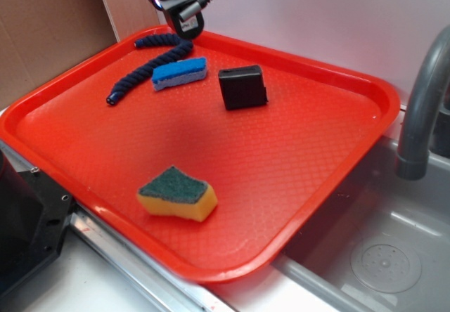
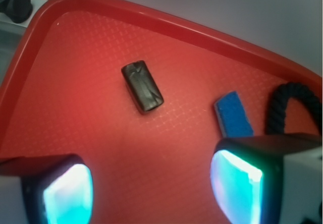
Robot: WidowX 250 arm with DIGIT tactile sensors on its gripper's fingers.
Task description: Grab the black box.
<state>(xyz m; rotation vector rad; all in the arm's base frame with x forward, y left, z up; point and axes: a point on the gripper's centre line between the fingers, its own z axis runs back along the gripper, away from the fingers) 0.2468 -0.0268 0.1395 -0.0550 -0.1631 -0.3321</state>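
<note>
The black box (image 1: 242,87) lies on the red tray (image 1: 295,185), toward its back middle. In the wrist view the black box (image 2: 142,87) sits ahead of the jaws and a little left of centre. My gripper (image 1: 187,21) hangs above the tray's back left edge, over the rope, well left of the box. In the wrist view my gripper (image 2: 151,191) is open, its two glowing pads wide apart with only bare tray between them.
A dark-blue rope (image 1: 144,66) and a blue sponge (image 1: 180,73) lie left of the box. A green-and-yellow sponge (image 1: 177,194) lies near the tray's front. A grey faucet (image 1: 422,101) and sink (image 1: 380,256) are to the right.
</note>
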